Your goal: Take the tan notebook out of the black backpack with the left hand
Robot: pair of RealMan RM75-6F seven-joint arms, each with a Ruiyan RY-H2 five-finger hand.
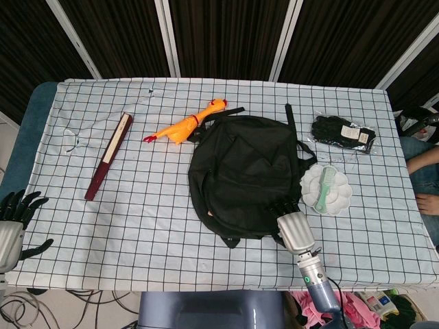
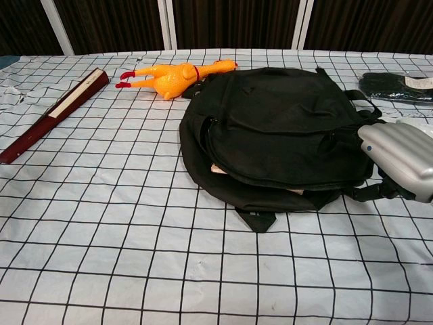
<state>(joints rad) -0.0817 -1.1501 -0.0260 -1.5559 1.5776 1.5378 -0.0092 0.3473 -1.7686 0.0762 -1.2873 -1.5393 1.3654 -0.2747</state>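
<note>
A: Fingers on left hand [image 1: 15, 226] spread, holding nothing, at table's [image 1: 137, 233] left edge. Black backpack [image 1: 243, 175] lies well to its right.
B: Right hand [image 1: 293, 229]?
A: Touching the pack's near-right edge; grip unclear. Tan notebook [image 2: 218, 168] peeks from the front opening (just a sliver), long axis across the pack.
</note>
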